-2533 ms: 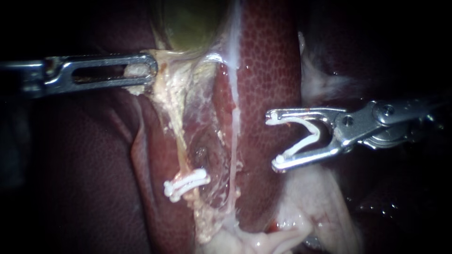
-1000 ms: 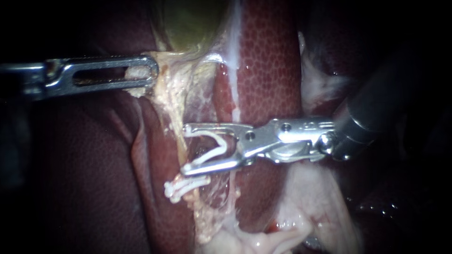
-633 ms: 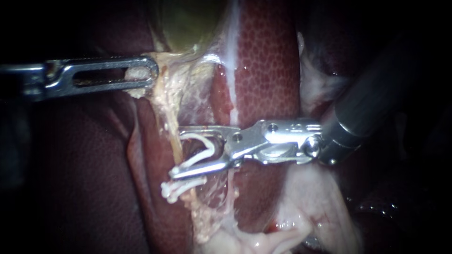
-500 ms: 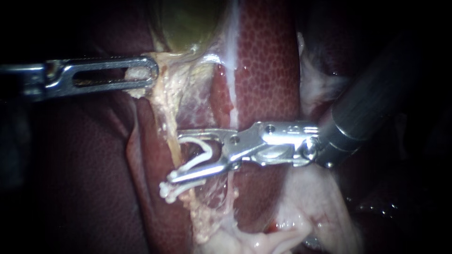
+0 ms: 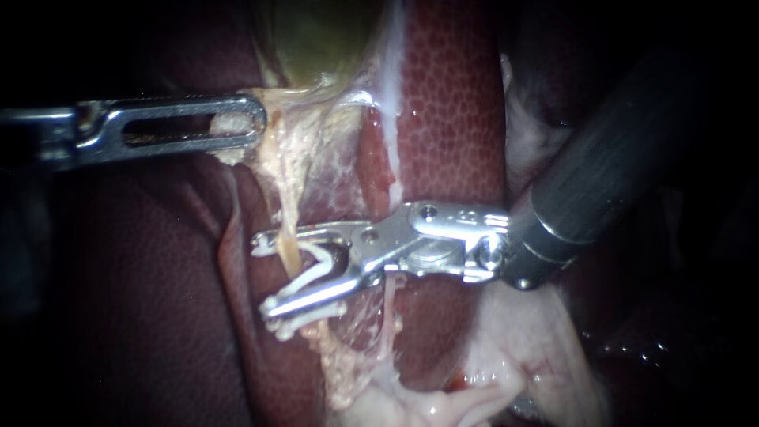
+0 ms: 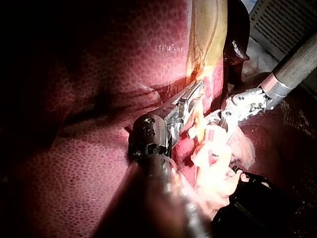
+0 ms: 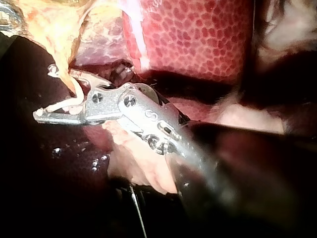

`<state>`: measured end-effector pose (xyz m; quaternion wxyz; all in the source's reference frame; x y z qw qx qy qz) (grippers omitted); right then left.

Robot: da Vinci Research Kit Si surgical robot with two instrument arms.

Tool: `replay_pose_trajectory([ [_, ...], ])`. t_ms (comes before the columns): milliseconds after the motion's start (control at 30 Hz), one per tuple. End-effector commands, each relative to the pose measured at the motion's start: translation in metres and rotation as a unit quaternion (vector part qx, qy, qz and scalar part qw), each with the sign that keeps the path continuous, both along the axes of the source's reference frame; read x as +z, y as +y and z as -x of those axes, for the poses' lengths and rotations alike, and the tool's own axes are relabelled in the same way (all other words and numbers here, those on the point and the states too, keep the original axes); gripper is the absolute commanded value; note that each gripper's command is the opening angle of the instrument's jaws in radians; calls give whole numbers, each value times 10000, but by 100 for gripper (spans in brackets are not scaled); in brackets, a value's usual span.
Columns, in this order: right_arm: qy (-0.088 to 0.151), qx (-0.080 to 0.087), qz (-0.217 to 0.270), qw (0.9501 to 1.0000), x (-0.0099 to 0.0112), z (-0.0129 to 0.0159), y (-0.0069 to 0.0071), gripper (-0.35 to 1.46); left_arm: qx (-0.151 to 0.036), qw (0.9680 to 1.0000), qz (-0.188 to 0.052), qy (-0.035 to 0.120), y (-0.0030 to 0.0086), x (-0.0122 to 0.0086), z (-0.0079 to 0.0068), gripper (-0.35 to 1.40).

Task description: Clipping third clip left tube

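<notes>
Dark liver [image 5: 451, 119] backdrop. Left instrument [image 5: 251, 123] clamped on pale tissue [image 5: 278, 119] below gallbladder [image 5: 316, 39]. Right instrument [image 5: 262, 273] jaws wide, cradling open clip [image 5: 316, 265] astride left tube [image 5: 286, 229], just above seated clip [image 5: 312, 316]. Advised: tube fully inside, tips clear, then squeeze squarely.

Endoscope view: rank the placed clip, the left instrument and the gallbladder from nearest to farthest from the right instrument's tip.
1. The placed clip: on the tube, just below the right instrument, whose jaws hold an open clip.
2. The left instrument: upper left, jaws shut on pale tissue.
3. The gallbladder: top of the view, farthest.
</notes>
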<state>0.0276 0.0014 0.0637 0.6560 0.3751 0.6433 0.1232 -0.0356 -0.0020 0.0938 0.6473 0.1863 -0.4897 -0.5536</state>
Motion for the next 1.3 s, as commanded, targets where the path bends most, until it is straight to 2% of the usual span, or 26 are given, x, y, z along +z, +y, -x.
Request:
replay_pose_trajectory([
  [33,20,20,-24,10000,0,-1,0,60,1,10000,1,0,0,0,0,-20],
  [333,20,10,-57,10000,5,1,3,53,0,10000,3,1,-1,0,1,-20],
  [433,-27,68,-49,10000,7,2,4,51,0,10000,3,2,-1,0,1,-20],
  [633,-32,73,-51,10000,10,4,6,43,-1,10000,4,2,-1,0,1,-20],
  [1133,-25,62,-51,10000,11,8,6,1,-3,10000,6,4,-1,1,2,-20],
  [1267,-10,66,-55,10000,11,10,6,-17,-3,10000,6,5,-1,1,2,-20],
  [1300,-9,64,-55,10000,11,11,6,-26,-4,10000,6,5,-2,1,2,-20],
])
